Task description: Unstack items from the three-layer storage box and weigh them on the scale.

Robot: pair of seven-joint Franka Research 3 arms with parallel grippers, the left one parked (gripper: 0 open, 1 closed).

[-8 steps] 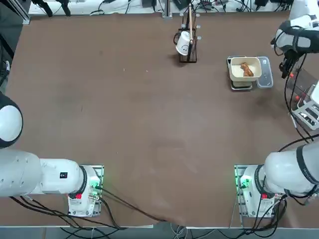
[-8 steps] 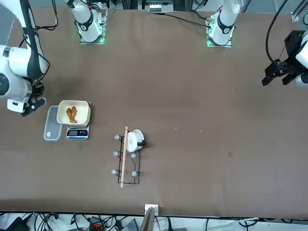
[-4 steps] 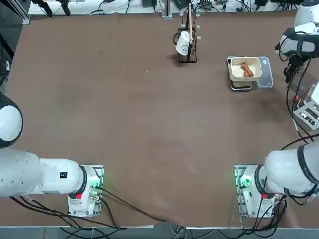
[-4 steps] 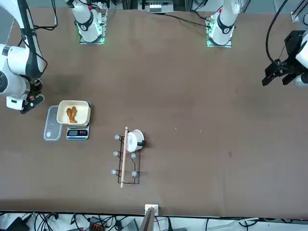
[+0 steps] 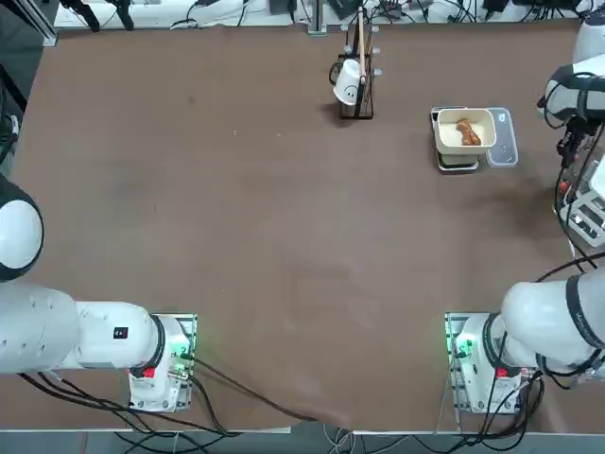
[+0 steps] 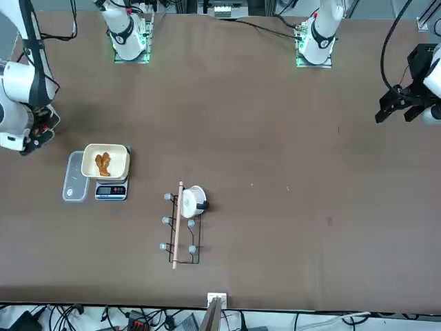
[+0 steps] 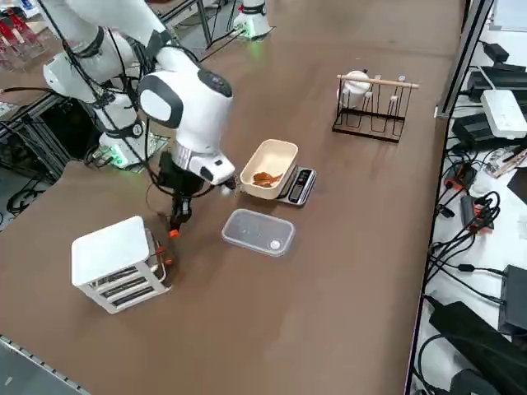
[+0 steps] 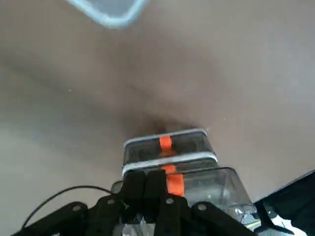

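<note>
Hovering with my claw (image 7: 174, 224) closed and empty just above the three-layer storage box (image 7: 115, 263) near the table's right edge; no writing legible on the scale (image 7: 297, 185).

On the brown bench (image 6: 275, 172), a cream bowl (image 6: 105, 163) holding brown food pieces (image 6: 103, 163) sits on the scale (image 6: 111, 191). A clear lid (image 6: 74, 185) lies just beside it. A dark wire rack (image 6: 180, 227) carries a white cup (image 6: 192, 202). The right arm (image 6: 21, 96) is at the bench edge, near the bowl.
</note>
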